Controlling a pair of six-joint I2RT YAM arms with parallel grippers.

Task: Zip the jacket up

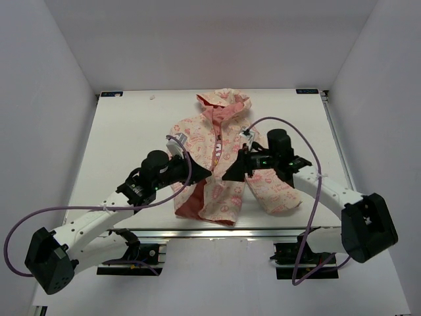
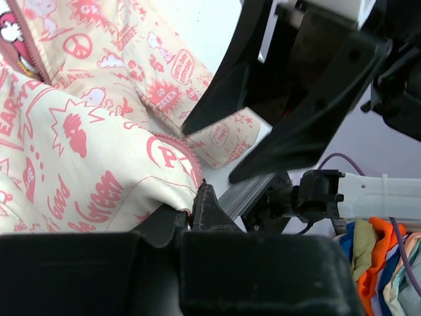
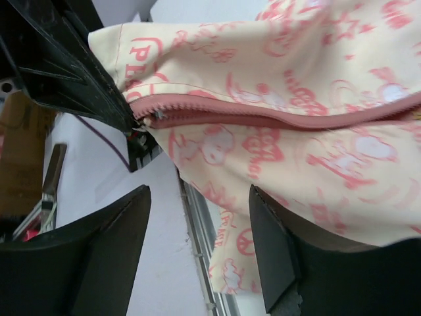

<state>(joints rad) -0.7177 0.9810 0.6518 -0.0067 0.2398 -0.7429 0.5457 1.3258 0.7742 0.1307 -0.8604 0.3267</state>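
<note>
While the jacket [image 1: 217, 155] lies front-up in the middle of the white table [image 1: 131, 131], hood toward the far edge, both arms reach in to its lower front. At the bottom hem, the left gripper [image 2: 197, 201] is clamped on the cloth, right at the foot of the pink zipper [image 3: 276, 120]. Just beside the zipper, the right gripper [image 3: 200, 191] hangs with its jaws spread, holding nothing. A small grey piece at the zipper's foot may be the slider [image 3: 156, 115]; it is too small to be sure.

Risks, as I judge them: the right fingers could pinch loose cloth instead of the slider. The hem could also slip from the left grip under pull, bunching the jacket and jamming the teeth.

Printed words on the cloth include "Good" and "Green"; other lettering is cut off or blurred. No brand label shows.
</note>
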